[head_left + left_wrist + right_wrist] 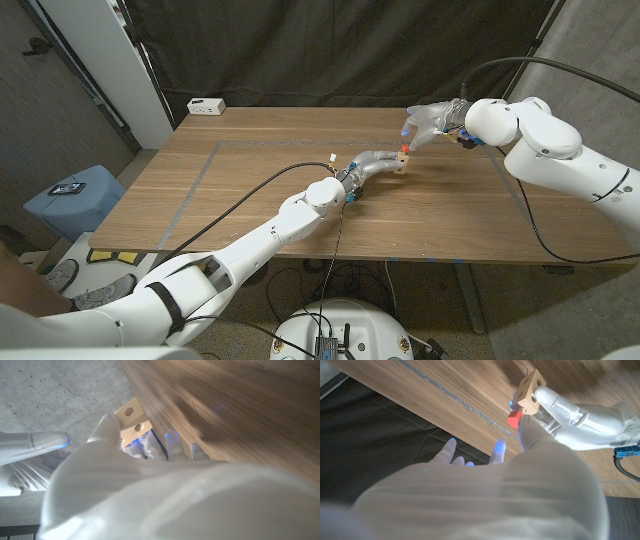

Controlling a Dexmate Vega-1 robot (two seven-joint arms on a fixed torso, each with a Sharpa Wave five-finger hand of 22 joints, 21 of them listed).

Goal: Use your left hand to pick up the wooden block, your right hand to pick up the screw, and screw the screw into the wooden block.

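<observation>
The wooden block (402, 160) is held in the fingers of the left hand (375, 162) above the table (250, 200). The red-headed screw (514, 418) is by a fingertip of the right hand (428, 124) at the block's face, its other fingers spread.

Head camera high over the table (250, 200); both wrist cameras close, sharing the wooden block (132, 419)

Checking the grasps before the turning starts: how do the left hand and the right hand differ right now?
The left hand grips the wooden block; the right hand has a fingertip by the red screw at the block's top. The left hand reaches from below the block, the right from above it. The right hand's other fingers are spread. Both are pale and meet at the block.
</observation>
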